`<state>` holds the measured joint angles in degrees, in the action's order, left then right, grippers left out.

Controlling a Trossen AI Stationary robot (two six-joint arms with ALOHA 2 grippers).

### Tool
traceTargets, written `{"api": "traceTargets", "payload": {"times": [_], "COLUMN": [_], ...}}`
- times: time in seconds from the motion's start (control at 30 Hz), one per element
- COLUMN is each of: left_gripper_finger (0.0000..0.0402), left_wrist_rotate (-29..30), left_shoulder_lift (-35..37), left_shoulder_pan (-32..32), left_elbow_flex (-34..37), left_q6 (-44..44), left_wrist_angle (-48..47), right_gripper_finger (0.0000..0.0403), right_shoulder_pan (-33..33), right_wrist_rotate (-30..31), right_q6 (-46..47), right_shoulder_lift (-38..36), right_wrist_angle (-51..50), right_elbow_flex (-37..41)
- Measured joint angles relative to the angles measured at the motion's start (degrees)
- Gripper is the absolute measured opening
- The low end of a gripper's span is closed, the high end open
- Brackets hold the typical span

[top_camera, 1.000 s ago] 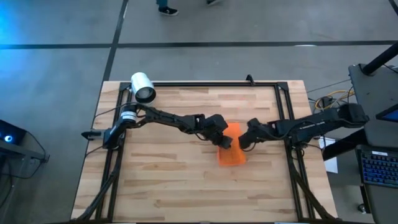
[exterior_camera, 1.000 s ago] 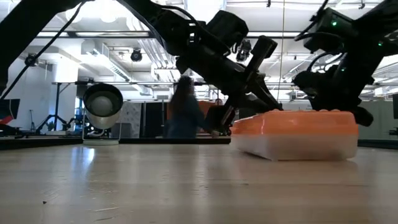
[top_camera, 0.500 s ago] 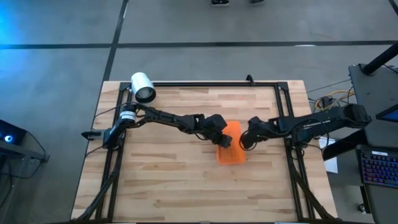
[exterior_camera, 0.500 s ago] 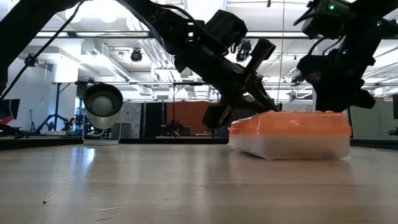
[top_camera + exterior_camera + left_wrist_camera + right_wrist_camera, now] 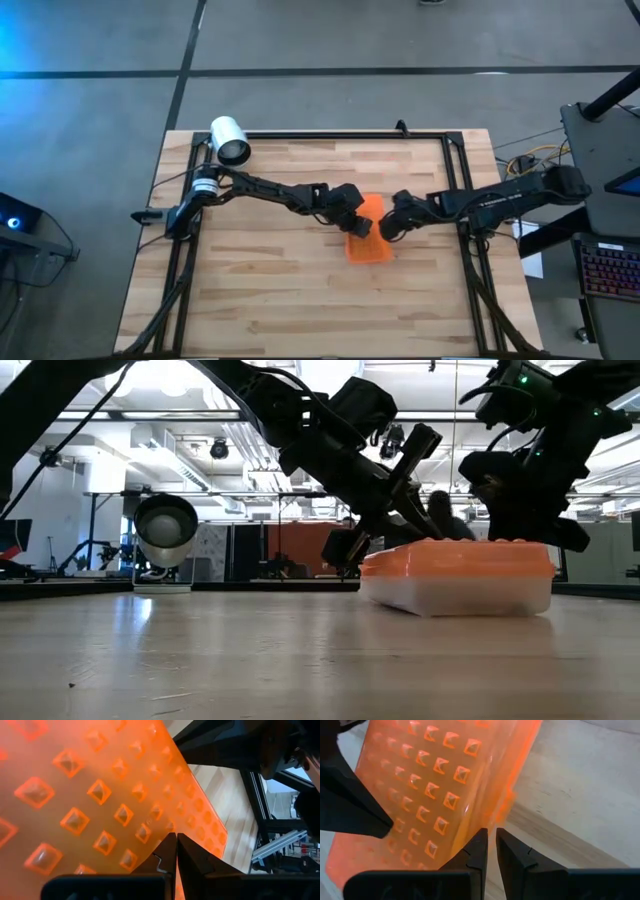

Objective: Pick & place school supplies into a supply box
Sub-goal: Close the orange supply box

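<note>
The supply box (image 5: 370, 232) lies flat on the wooden bench (image 5: 260, 290), its bright orange studded lid on, roughly at the bench's middle. The left gripper (image 5: 359, 227) rests on the lid at the box's left edge, its fingers (image 5: 170, 851) pressed together with nothing between them. The right gripper (image 5: 386, 230) sits at the opposite long edge of the box, its fingers (image 5: 479, 851) drawn to a narrow slit over the lid's rim; whether they pinch anything cannot be told. In the low view both dark arms crowd over the box from above and the room behind it shows between them. A white cylinder (image 5: 229, 139) stands well away from the box, at the far left corner of the bench, beside the black frame rail (image 5: 330, 135) running along the far edge.
</note>
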<state>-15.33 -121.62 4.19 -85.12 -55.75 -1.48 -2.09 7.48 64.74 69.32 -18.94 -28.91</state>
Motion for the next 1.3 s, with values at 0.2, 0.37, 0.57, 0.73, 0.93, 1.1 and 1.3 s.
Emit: {"api": "traceTargets", "payload": {"times": [0.2, 0.37, 0.57, 0.73, 0.93, 1.1, 1.3], "left_gripper_finger": [0.0, 0.0, 0.0, 0.0, 0.0, 0.0, 0.0], "left_wrist_rotate": [-0.25, 0.64, 0.79, 1.56, 4.28, 11.36, 21.87], "left_shoulder_lift": [0.0, 0.0, 0.0, 0.07, 1.61, 5.15, 12.11], "left_shoulder_pan": [-0.02, 0.0, 0.09, -0.01, -1.1, -2.6, -3.78], "left_elbow_flex": [0.07, -0.06, -0.09, -0.09, -0.02, 0.19, 0.52], "left_q6": [-0.01, 0.37, 0.47, 0.52, 0.53, 1.36, 3.42], "left_wrist_angle": [-0.97, -1.92, -2.51, -4.28, -8.25, -14.89, -18.4], "right_gripper_finger": [0.0033, 0.0034, 0.0034, 0.0034, 0.0034, 0.0034, 0.0034], "right_shoulder_pan": [0.01, -0.11, 0.05, 0.06, -1.04, -1.44, -1.57], "right_wrist_rotate": [0.34, 4.54, 10.32, 8.93, 5.55, 5.56, 0.83], "right_q6": [-2.13, -5.03, -6.86, -4.36, -2.47, -2.95, -11.64], "right_shoulder_lift": [2.79, 0.25, -6.0, -7.58, -7.35, -6.99, -4.67], "right_wrist_angle": [2.04, -4.66, -18.63, -20.51, -15.96, -14.12, -7.63], "right_elbow_flex": [-0.75, -3.02, -5.87, -3.33, -0.52, -0.3, 0.2]}}
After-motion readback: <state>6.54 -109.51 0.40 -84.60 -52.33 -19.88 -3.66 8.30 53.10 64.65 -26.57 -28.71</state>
